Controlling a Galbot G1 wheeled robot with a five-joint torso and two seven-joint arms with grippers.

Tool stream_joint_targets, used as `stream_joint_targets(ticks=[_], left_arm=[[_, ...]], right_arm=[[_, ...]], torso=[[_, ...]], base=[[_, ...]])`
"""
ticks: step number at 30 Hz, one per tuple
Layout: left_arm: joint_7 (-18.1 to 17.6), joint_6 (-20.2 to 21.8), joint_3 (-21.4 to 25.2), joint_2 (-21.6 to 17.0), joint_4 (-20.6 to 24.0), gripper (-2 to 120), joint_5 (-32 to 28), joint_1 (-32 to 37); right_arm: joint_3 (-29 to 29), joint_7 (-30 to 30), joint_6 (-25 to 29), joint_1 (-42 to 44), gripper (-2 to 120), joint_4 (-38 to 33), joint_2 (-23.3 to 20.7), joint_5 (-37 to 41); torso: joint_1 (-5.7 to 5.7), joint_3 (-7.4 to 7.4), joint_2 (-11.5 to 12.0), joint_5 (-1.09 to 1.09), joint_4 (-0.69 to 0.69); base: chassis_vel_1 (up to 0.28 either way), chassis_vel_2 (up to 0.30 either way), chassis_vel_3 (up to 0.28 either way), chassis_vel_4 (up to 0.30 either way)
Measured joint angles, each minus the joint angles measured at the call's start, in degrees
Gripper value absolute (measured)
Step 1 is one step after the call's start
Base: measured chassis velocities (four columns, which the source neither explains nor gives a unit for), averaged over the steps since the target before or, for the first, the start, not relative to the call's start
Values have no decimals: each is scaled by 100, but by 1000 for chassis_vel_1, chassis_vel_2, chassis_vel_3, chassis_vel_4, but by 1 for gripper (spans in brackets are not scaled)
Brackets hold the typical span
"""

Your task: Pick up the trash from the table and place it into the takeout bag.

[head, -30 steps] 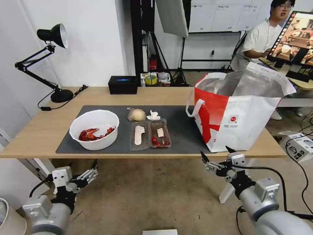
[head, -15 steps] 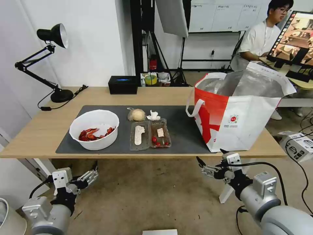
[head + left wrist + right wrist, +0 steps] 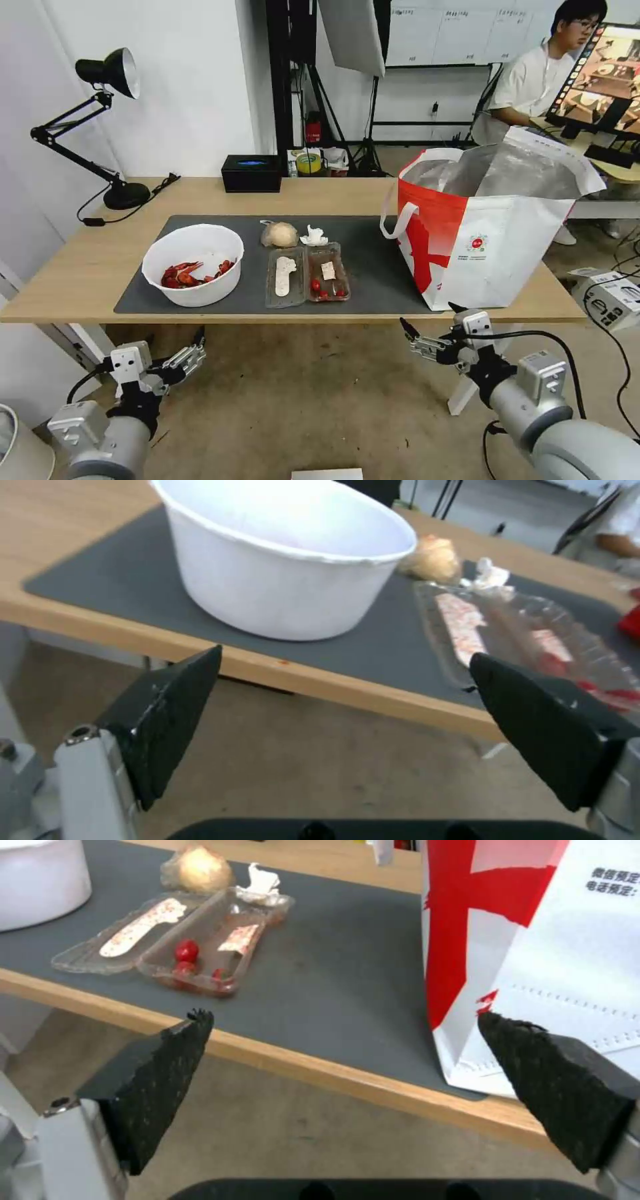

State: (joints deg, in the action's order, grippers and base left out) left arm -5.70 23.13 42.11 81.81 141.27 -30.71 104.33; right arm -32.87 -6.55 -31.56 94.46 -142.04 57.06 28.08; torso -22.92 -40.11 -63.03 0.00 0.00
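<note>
At the far left of the table [image 3: 80, 267], a black desk lamp [image 3: 107, 73] is seen on the bare wood, with its cord trailing beside its base. In front of the table's front edge, the left gripper [image 3: 175, 347] is held a little above the height of the table top with its fingers spread wide and nothing between them; in the left wrist view it [image 3: 347, 680] is aimed at the table edge. On the dark grey mat [image 3: 373, 267], toward its left end, the white bowl [image 3: 193, 263] is found, with red crayfish shells [image 3: 193, 273] lying in it. Just to the right of the bowl, the wrapped bun [image 3: 280, 235] and the crumpled tissue [image 3: 314, 236] are placed side by side near the mat's back edge, the tissue just beside the back of the clamshell tray [image 3: 307, 275]. The tray lies opened flat in front of them, and small red fruits [image 3: 323, 288] are seen in its right half. Behind the mat, a black box [image 3: 251, 173] is set on the wood near the back edge. At the right end of the table the takeout bag [image 3: 487, 233] stands upright and open, its base partly on the mat and its silver lining exposed. In front of the bag, the right gripper [image 3: 432, 319] is held a little above the height of the table's edge with its fingers also wide apart and empty.
</note>
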Motion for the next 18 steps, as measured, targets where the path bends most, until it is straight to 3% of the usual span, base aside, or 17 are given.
stream_joint_targets(ticks=[1, 4, 7, 15, 18], left_arm=[[0, 0, 0, 0, 0, 100, 0, 0], [-248, 193, -168, 3, 22, 100, -918, -132], [-384, 253, -250, 7, 30, 100, -1380, -165], [-444, 278, -322, -2, 26, 100, -1818, -198], [-604, 350, -326, -7, 27, 100, -2301, -246]], right_arm=[[0, 0, 0, 0, 100, 0, 0, 0], [29, 2, 13, -23, 100, 22, 11, -5], [30, 3, 17, -5, 100, 21, 26, -12], [52, 3, 19, 10, 100, 21, 69, -26], [70, 3, 20, 11, 100, 36, 81, -38]], torso=[[0, 0, 0, 0, 0], [0, 0, 0, 0, 0], [0, 0, 0, 0, 0], [0, 0, 0, 0, 0], [0, 0, 0, 0, 0]], base=[[0, 0, 0, 0], [0, 0, 0, 0], [0, 0, 0, 0], [0, 0, 0, 0], [0, 0, 0, 0]])
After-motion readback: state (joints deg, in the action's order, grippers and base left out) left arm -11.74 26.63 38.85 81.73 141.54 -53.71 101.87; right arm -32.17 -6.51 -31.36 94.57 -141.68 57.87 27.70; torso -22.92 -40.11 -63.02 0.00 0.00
